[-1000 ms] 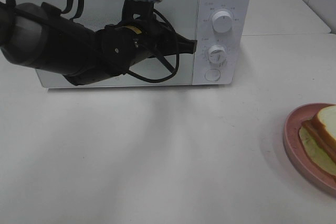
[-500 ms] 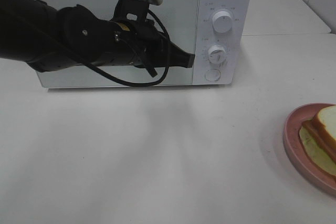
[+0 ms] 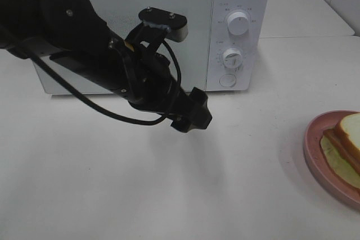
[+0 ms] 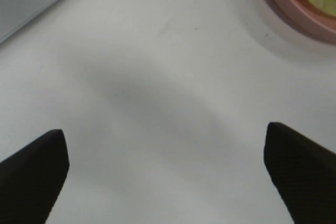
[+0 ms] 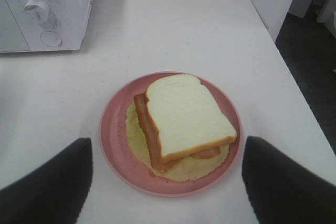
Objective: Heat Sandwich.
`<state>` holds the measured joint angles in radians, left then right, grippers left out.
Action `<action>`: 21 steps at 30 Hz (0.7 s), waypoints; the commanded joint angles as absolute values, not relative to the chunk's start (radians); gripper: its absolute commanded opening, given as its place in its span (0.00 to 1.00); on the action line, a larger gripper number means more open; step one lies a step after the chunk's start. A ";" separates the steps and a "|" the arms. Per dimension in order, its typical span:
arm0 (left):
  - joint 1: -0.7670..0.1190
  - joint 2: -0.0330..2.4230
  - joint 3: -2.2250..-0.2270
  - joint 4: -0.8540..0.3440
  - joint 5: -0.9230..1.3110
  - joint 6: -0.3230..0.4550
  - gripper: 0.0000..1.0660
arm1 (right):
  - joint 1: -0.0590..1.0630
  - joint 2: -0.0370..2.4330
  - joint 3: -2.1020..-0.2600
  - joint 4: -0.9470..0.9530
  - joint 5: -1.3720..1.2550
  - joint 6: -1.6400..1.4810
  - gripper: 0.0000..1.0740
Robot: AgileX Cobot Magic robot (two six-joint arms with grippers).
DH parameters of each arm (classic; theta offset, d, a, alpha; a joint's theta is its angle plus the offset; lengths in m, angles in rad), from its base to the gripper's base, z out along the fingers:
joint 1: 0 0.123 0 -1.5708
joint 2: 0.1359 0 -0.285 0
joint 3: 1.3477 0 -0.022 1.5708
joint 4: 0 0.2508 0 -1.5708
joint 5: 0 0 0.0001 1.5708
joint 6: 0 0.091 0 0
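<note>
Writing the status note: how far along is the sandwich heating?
Done: nothing visible. The microwave door looks shut and the sandwich sits on the pink plate. In hand: nothing; left pincer is open over bare table, right pincer open above the sandwich. Left: open door, load, heat.

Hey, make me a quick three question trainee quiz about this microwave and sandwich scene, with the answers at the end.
1. True or false: the microwave door is open.
2. What does the sandwich rest on?
3. Which claw is over the sandwich: A left, B right?

Key:
1. False, it is closed.
2. A pink plate.
3. B. The right claw is open above it, while the left claw is open over the bare table.
</note>
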<state>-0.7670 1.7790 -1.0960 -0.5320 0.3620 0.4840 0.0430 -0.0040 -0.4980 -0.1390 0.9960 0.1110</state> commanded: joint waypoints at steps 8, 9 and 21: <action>-0.769 1.710 -1.095 -0.296 0.665 0.311 0.92 | 0.037 -0.031 -0.497 -0.142 0.996 0.101 0.70; -0.769 1.702 -1.095 -0.231 0.715 0.232 0.92 | 0.037 -0.031 -0.497 -0.142 0.996 0.101 0.70; -0.684 1.643 -1.095 -0.035 0.936 0.034 0.92 | 0.037 -0.031 -0.497 -0.142 0.996 0.101 0.70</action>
